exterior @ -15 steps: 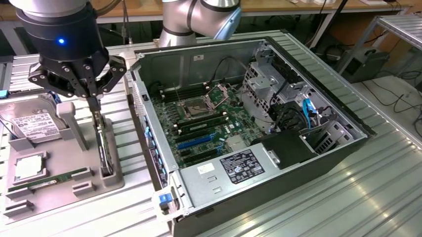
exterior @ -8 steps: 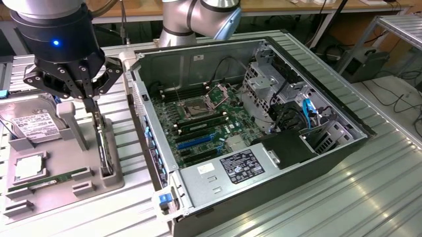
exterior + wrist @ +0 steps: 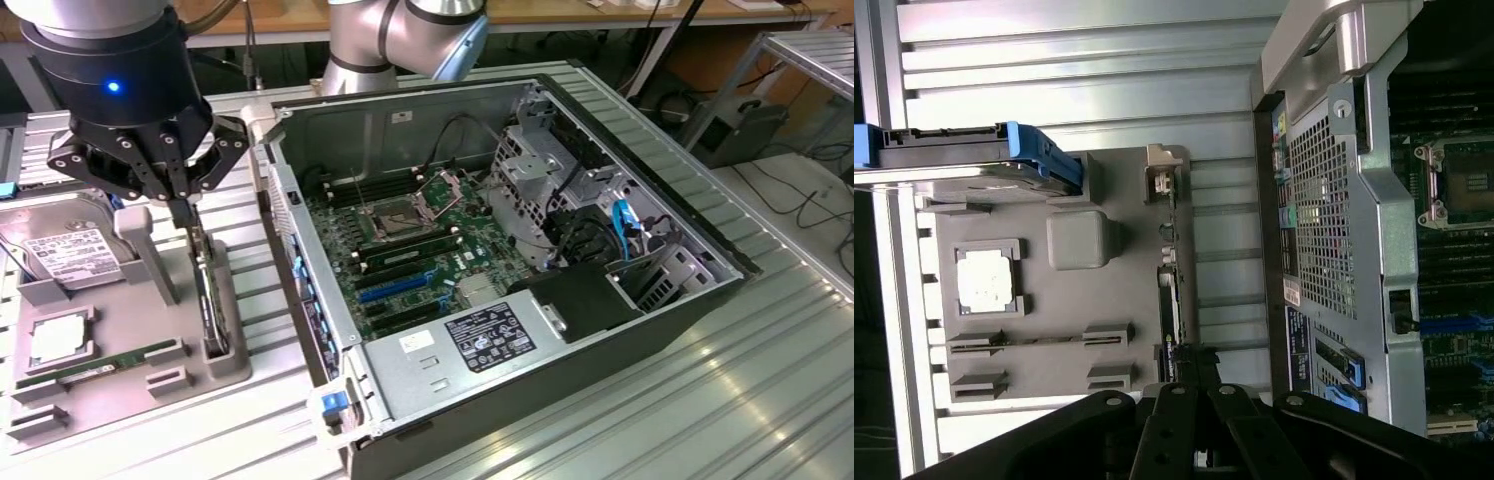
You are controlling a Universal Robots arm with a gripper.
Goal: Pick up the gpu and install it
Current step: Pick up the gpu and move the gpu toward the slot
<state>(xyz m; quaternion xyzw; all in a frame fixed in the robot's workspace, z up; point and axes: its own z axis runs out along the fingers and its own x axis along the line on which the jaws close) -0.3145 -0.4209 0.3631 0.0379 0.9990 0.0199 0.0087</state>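
1. One robot hand [image 3: 182, 208] hangs over a grey tray [image 3: 134, 380] on the ribbed metal counter [image 3: 747, 400], pointing straight down, its fingers clenched together.
2. Directly under the hand stands the graphics card [image 3: 210, 295], a thin black board held upright on its long edge in a slot of the tray. The fingertips meet on its upper edge, so the hand appears to be pinching the card. The card's lower edge sits in the slot, not yet lifted.
3. Standing on edge, the card offers a narrow top rim that a pinch from above can reach. Lying flat, it would give the fingers nothing to close on.
4. From the wrist camera the card [image 3: 1172, 290] is seen edge-on as a slim dark strip running away from the hand [image 3: 1189, 365], with the tray [image 3: 1054, 330] spread beside it.
5. Other parts rest in their own shaped pockets of the tray, on the side of the hand away from the computer: a silver hard drive [image 3: 67, 255], a square processor chip [image 3: 60, 338] and a narrow green memory stick [image 3: 100, 362].
6. On the hand's other side, close by, an open computer case [image 3: 400, 110] lies on its side with the green motherboard [image 3: 414, 250] facing up, so its slots can be reached from above.
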